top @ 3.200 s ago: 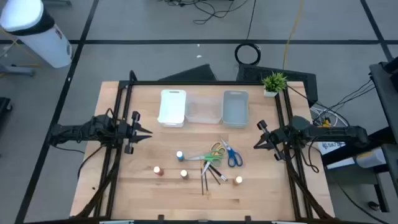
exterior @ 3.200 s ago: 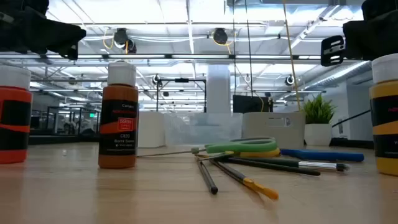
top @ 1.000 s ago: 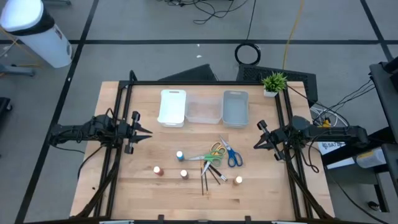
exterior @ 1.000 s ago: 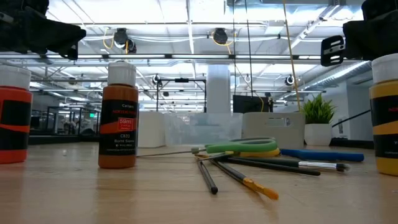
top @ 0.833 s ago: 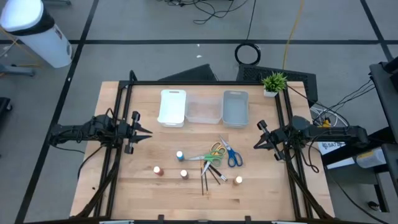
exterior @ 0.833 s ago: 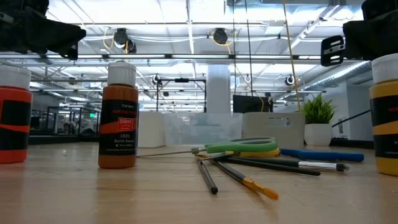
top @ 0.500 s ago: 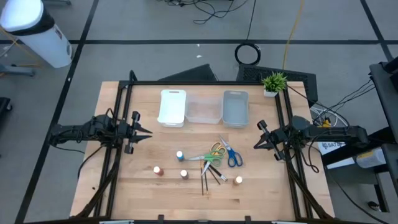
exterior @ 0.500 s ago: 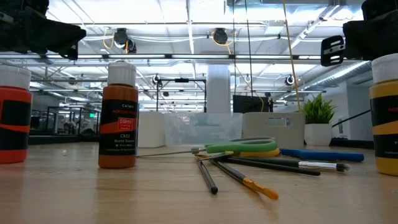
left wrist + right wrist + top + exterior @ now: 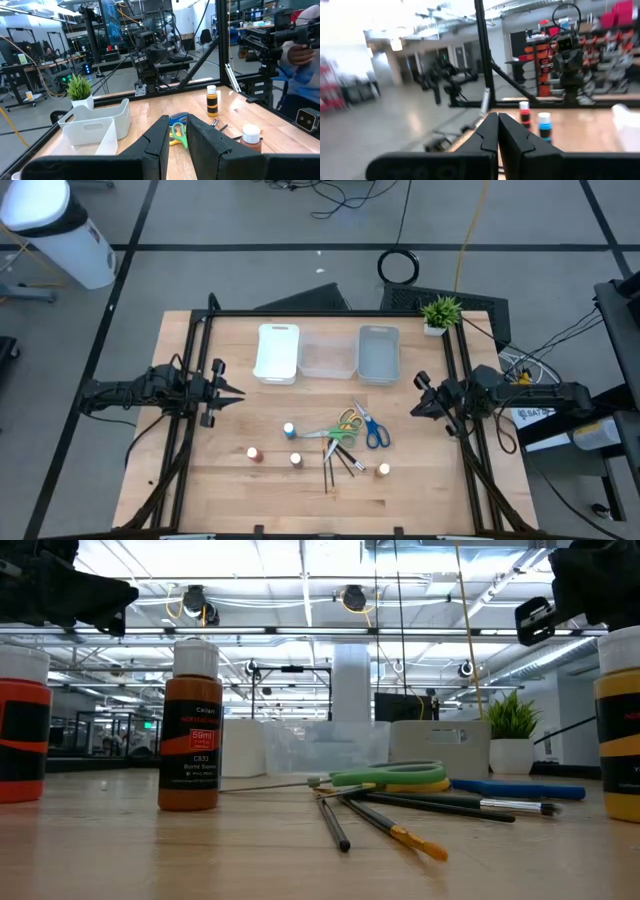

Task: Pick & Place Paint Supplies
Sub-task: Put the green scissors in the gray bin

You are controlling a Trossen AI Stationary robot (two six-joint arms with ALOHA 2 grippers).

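Both arms are waiting at the wooden surface (image 9: 200,480) edges, left gripper (image 9: 233,392) fingers narrowly parted, right gripper (image 9: 414,409) fingers shut, both seemingly empty, leaving the small pale-capped paint bottles (image 9: 289,429), thin dark brushes (image 9: 340,458) and small scissors (image 9: 372,428) lying mid-surface near three rectangular trays (image 9: 278,352).

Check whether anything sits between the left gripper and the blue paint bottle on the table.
Nothing visible does. The left gripper hangs near the table's left side, holding nothing, and the blue paint bottle stands toward the middle. Only bare wood lies between them in the high view. The white tray sits farther back, off that line.
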